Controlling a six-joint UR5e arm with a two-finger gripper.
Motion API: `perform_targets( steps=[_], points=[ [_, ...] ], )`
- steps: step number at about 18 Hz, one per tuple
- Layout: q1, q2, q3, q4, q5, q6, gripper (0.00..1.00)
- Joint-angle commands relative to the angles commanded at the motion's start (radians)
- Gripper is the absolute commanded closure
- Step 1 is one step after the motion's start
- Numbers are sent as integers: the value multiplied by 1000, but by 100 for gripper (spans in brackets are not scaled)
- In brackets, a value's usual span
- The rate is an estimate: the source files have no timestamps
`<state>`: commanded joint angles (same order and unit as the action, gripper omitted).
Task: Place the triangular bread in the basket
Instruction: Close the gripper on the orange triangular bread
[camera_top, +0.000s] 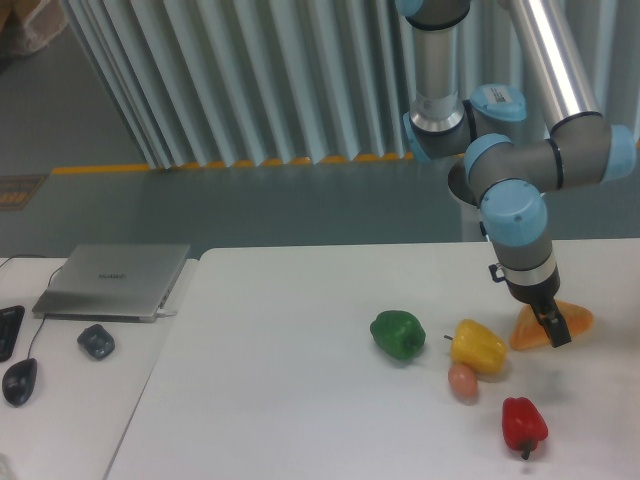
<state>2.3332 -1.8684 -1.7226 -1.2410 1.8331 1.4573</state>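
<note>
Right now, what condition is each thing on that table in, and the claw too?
gripper: above the bread, jaw opening not visible
triangular bread: on the table, not lifted
yellow pepper: lying on the table
green pepper: lying apart
red pepper: lying, stem toward camera
laptop: closed

Triangular bread (572, 320) right of yellow pepper (478, 346)

Glossy, plastic-looking skin on the triangular bread (572, 320), orange-tan and smooth. Same shiny finish on the yellow pepper (478, 346), green pepper (398, 334) and red pepper (524, 423). Duller, pinkish surface on the small egg-shaped piece (462, 381). Matt white, smooth desk (290, 400). Brushed silvery metal on the laptop lid (112, 279). Polished metal tube and pale-blue plastic caps on the arm (514, 205); dark matt tool (551, 325).
</note>
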Motion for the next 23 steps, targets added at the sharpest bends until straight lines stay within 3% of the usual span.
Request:
perform_targets(
  steps=[7,16,23],
  points=[
    [-17,-6,-21,6,54,23,0],
    [-29,-35,-40,44,54,14,0],
    [-28,-48,-38,41,54,28,3]
  ],
)
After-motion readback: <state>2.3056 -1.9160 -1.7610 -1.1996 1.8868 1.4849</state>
